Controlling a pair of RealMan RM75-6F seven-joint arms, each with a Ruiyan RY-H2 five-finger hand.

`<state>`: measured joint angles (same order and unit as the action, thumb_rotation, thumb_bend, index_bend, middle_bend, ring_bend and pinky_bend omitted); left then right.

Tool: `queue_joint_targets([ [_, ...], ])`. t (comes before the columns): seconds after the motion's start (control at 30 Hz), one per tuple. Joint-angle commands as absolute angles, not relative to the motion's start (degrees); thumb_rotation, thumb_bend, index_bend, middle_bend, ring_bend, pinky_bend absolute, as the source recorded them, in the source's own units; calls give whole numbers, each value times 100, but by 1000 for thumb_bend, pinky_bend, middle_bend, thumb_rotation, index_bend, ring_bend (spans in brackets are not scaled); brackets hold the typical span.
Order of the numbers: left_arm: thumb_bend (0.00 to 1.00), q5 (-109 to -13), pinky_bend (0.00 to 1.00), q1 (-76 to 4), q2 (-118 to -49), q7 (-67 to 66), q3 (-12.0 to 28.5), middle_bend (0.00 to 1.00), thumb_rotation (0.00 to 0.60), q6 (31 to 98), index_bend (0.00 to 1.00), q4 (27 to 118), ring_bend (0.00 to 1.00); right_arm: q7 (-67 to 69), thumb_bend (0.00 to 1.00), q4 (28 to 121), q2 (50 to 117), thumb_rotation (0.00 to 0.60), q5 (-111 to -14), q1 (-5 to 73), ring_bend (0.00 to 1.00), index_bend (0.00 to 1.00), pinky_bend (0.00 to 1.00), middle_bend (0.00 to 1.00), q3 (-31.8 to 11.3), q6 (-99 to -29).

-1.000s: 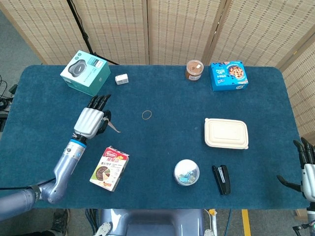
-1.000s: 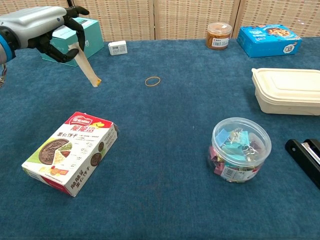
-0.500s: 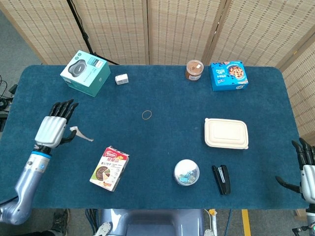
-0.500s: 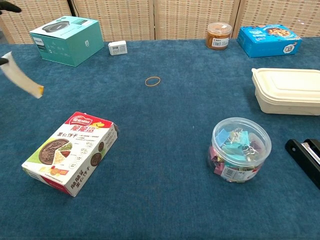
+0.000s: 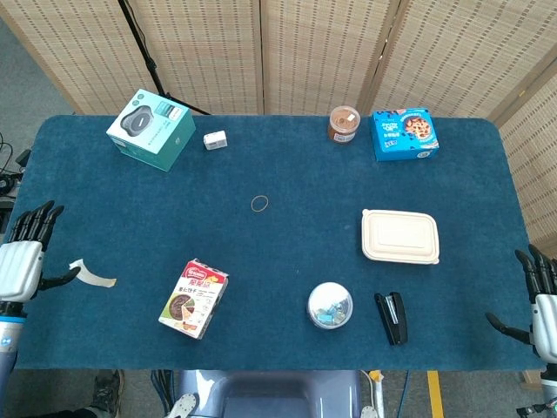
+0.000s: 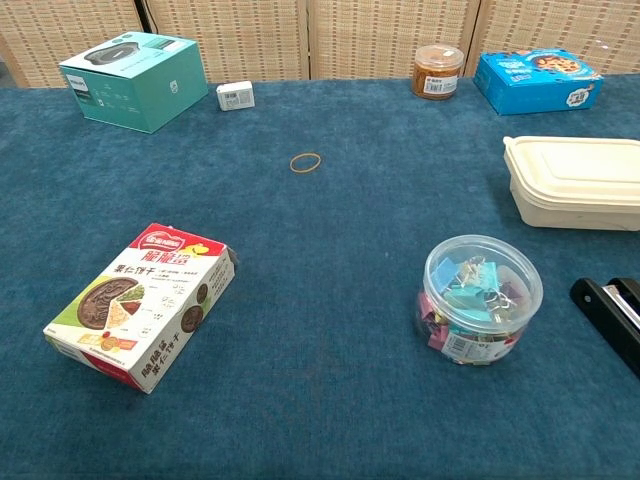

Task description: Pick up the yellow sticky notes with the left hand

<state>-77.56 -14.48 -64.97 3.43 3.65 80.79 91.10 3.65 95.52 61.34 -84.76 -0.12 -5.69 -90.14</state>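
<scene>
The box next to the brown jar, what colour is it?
Blue, with cookies pictured on top; the head view shows it best.

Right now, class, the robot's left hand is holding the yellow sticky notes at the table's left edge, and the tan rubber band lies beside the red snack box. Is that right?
Not quite. The left hand is open, with the yellow sticky notes by its thumb, at the blue table's left edge, and the tan rubber band lies alone mid-table, well apart from the red snack box. The head view shows it.

A woven bamboo folding screen (image 5: 261, 52) stands behind the blue-carpeted table (image 5: 287, 261), with grey floor (image 5: 35, 78) at the left.
</scene>
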Motion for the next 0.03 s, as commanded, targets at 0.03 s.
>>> queue_joint_targets([
  [0.03, 150, -7790, 0, -1314, -6487, 510, 292, 0, 600, 8121, 0, 8976, 0, 349, 0, 9552, 6138, 600, -8491, -20, 0, 0, 0, 0, -566, -9034],
])
